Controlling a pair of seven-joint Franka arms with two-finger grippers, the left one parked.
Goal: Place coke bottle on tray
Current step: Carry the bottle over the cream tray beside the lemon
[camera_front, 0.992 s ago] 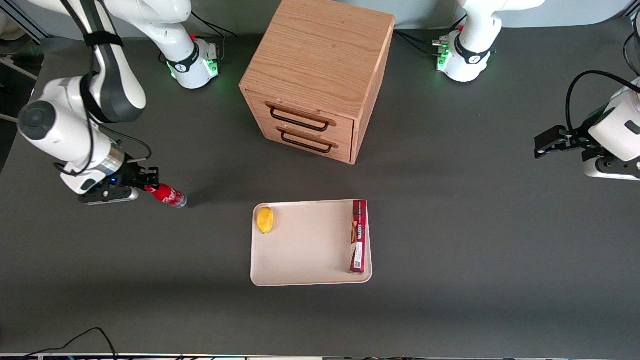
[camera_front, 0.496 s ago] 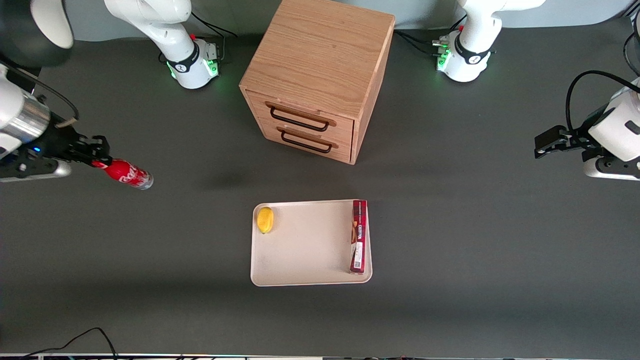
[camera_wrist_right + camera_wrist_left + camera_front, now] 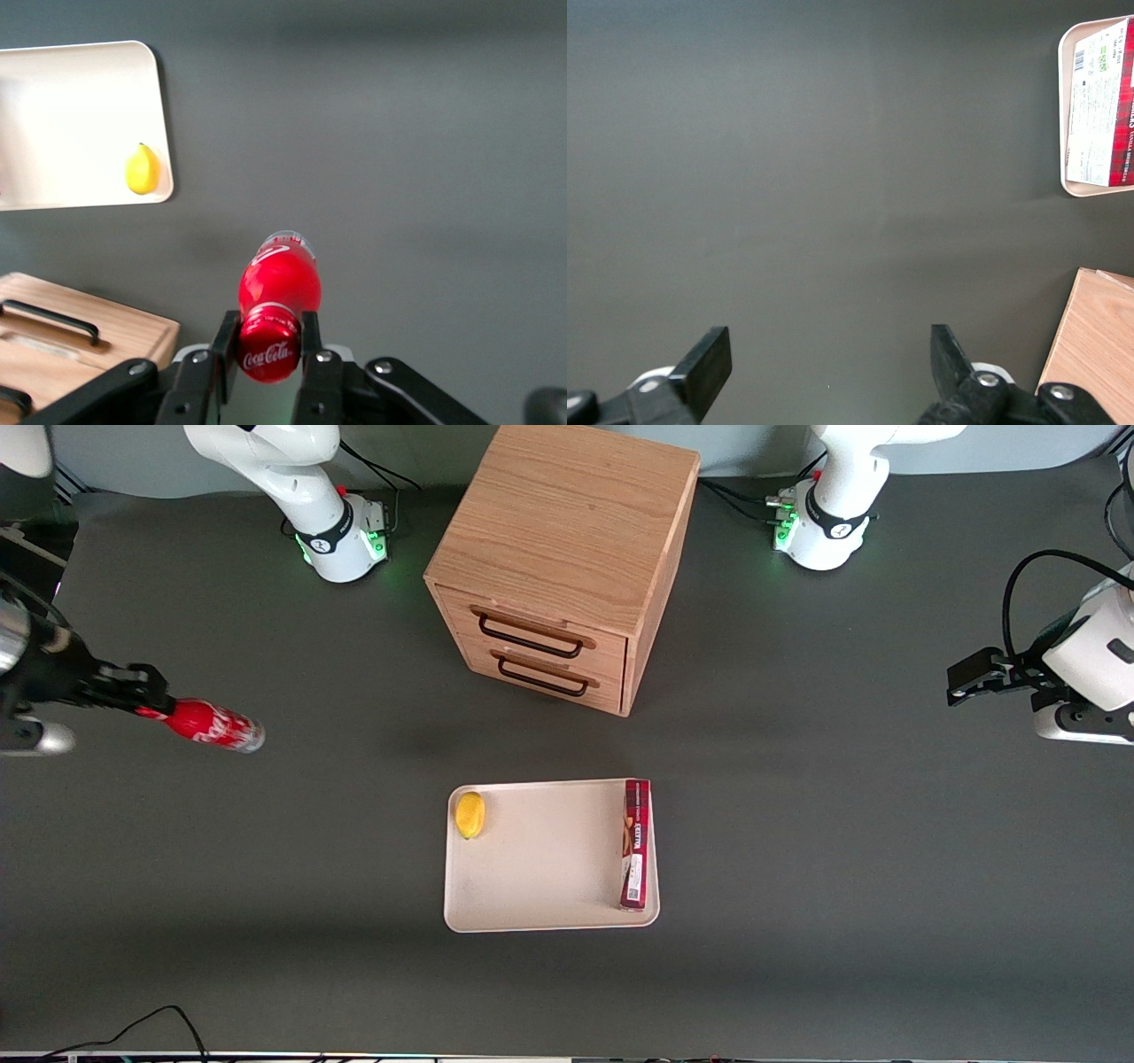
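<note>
bottle (image 3: 213, 726) was lifted farther toward the working arm's end; gripper (image 3: 142, 695) jaws clamped on its cap for carrying to tray (image 3: 540, 903).

I work in a robot lab, not a home. My base (image 3: 341, 545) and another arm's base (image 3: 819, 536) are bolted to a dark grey table (image 3: 797, 824), both glowing with green status lights. Cables (image 3: 151, 1023) trail along the table edge. A small wooden cabinet (image 3: 558, 567) and a tray (image 3: 540, 868) sit like test props.
</note>
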